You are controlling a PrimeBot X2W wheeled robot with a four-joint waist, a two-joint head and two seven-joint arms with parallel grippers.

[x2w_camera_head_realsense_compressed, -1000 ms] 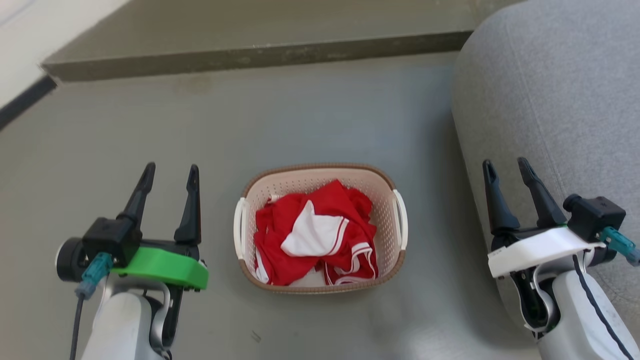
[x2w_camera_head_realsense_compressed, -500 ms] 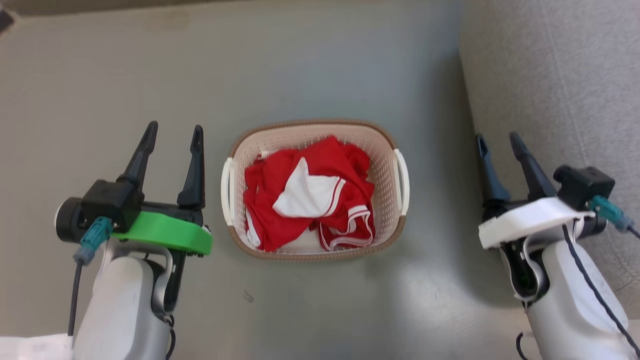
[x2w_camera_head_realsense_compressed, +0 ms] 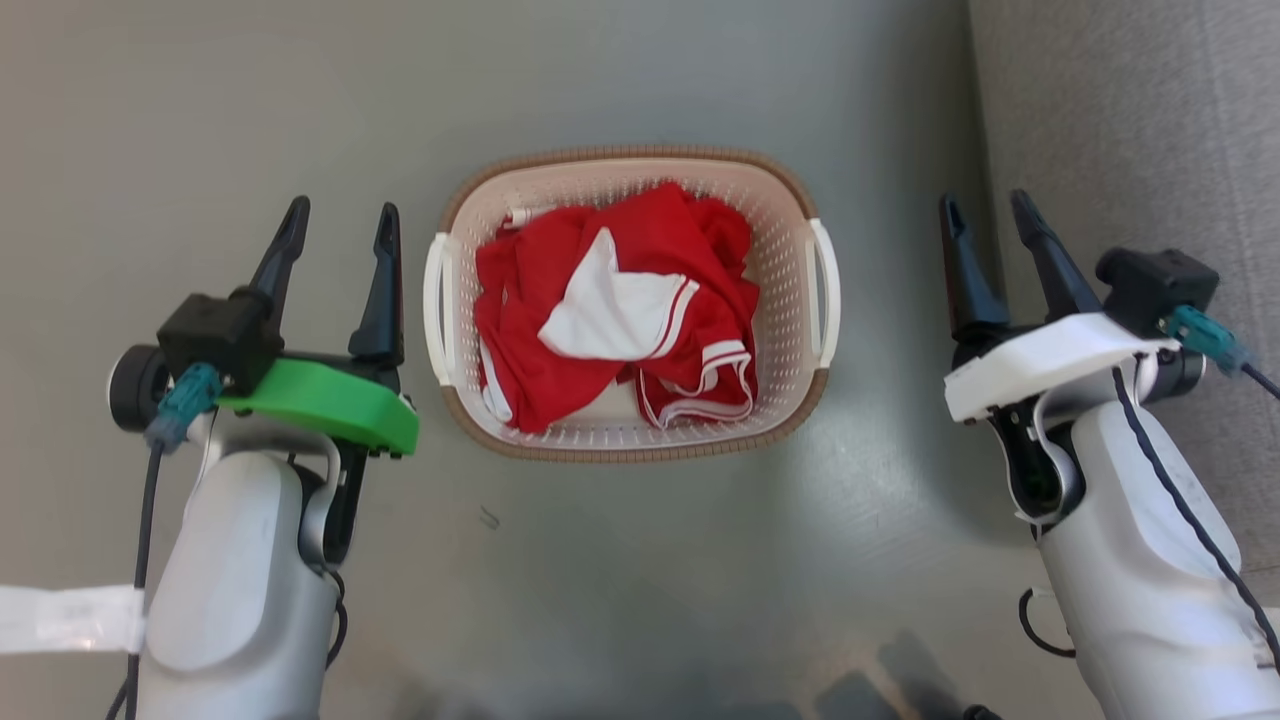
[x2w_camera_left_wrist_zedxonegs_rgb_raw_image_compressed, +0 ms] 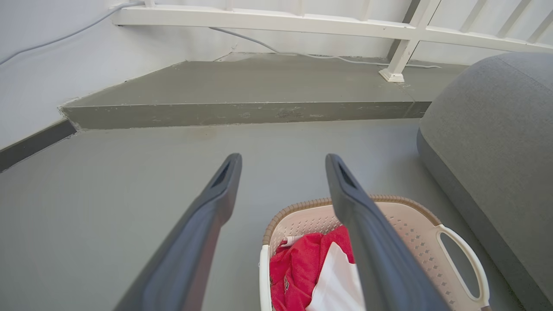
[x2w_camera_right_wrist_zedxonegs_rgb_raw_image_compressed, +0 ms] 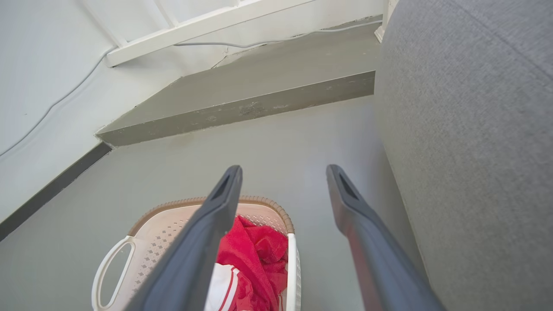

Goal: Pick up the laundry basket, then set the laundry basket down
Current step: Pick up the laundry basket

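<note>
While laundry basket [x2w_camera_head_realsense_compressed: 778,290] sits between, grippers [x2w_camera_head_realsense_compressed: 342,210] [x2w_camera_head_realsense_compressed: 984,200] parted, empty

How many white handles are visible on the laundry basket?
2. The left handle faces the left claw; the right handle faces the right claw, on opposite sides of the laundry basket.

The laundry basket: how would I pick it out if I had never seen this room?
Find the big grey cushioned seat at the right of the head view; beside it, on the grey floor, sits the laundry basket. It is the cream perforated tub with a brown woven-look rim, white side handles, and red-and-white clothes heaped inside.
</note>
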